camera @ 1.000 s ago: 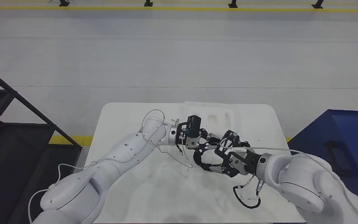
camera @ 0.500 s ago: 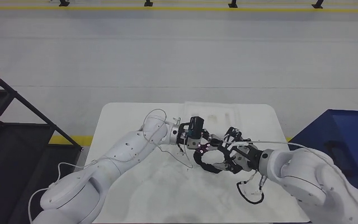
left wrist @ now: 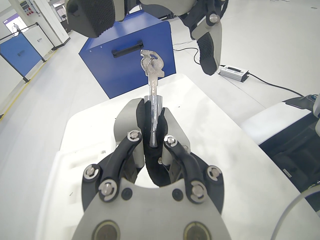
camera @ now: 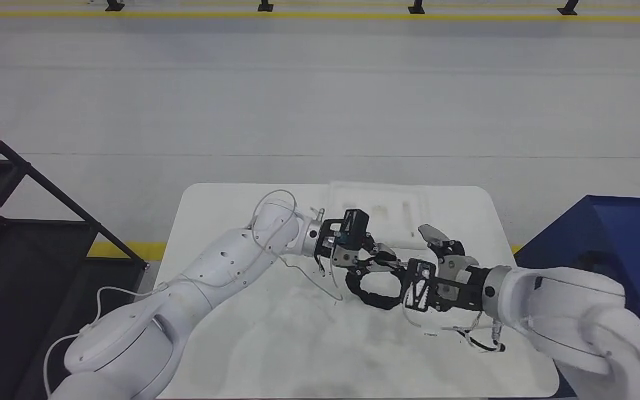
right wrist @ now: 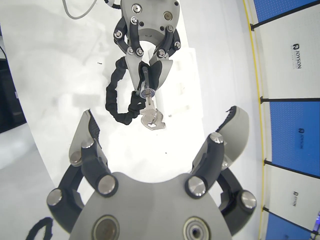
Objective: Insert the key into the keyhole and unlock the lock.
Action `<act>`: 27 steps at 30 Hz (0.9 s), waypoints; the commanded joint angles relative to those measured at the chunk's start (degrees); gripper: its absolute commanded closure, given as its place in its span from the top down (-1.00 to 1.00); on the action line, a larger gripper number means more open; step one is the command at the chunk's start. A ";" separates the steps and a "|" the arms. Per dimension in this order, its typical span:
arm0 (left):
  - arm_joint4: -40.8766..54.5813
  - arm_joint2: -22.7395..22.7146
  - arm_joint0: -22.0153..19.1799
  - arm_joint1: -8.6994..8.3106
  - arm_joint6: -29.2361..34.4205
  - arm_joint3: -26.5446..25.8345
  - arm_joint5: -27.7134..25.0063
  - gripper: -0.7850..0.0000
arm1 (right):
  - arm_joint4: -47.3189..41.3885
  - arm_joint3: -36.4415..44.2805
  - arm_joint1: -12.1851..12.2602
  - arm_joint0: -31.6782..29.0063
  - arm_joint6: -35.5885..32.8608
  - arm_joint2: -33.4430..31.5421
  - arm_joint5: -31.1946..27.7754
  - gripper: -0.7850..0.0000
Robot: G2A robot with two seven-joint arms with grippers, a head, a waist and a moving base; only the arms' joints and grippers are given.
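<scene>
The L gripper is squeezed tight on the lock, w/ both black pads pressing the shiny metal tube from two sides. The end of the tube pokes out past the pads. The key sits in the keyhole at that end. Its blade is partly in and its flat head sticks out in the air. A thin wire ring goes through the hole in the key's head.

The R gripper is wide open and holds nothing. It faces the L gripper head-on. Its two fingers are spread out on two sides of the key's head and do not touch it (there is a clear gap on each side).

A black cable w/ a cloth cover comes out of the lock and bends round in a loop below the L gripper. I can't tell if the loop rests on the table or hangs just over it.

Both grippers meet over the middle of the white table. A white foam tray lies flat at the far edge, just behind the grippers. A blue box stands on the floor past the table's right edge.
</scene>
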State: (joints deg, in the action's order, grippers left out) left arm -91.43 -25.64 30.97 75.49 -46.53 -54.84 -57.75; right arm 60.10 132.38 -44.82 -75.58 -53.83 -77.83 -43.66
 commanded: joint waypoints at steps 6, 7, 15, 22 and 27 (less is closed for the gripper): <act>0.76 0.52 0.17 -0.08 0.25 -0.16 -0.25 -1.00 | 12.22 1.31 0.07 -2.49 6.80 0.89 -1.44 0.00; 0.89 0.61 0.16 -0.07 0.25 -0.10 -0.25 -1.00 | 13.32 1.27 0.07 -2.89 7.60 1.11 -1.55 -0.02; 1.77 1.08 0.01 -0.06 0.25 0.26 -0.25 -1.00 | 20.85 1.54 0.09 -4.83 11.82 2.08 -1.69 -0.11; 2.27 1.56 -0.22 -0.12 0.25 0.60 -0.25 -1.00 | 25.14 1.83 0.05 -6.29 13.81 1.78 -0.39 -0.29; 2.58 1.70 -0.38 -0.21 0.25 0.61 -0.25 -1.00 | 27.25 2.01 0.05 -7.43 14.87 1.16 0.13 -0.45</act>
State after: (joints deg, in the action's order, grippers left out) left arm -88.88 -23.99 30.61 75.30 -46.28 -54.23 -58.00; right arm 87.05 134.35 -44.77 -82.79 -39.14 -76.56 -43.44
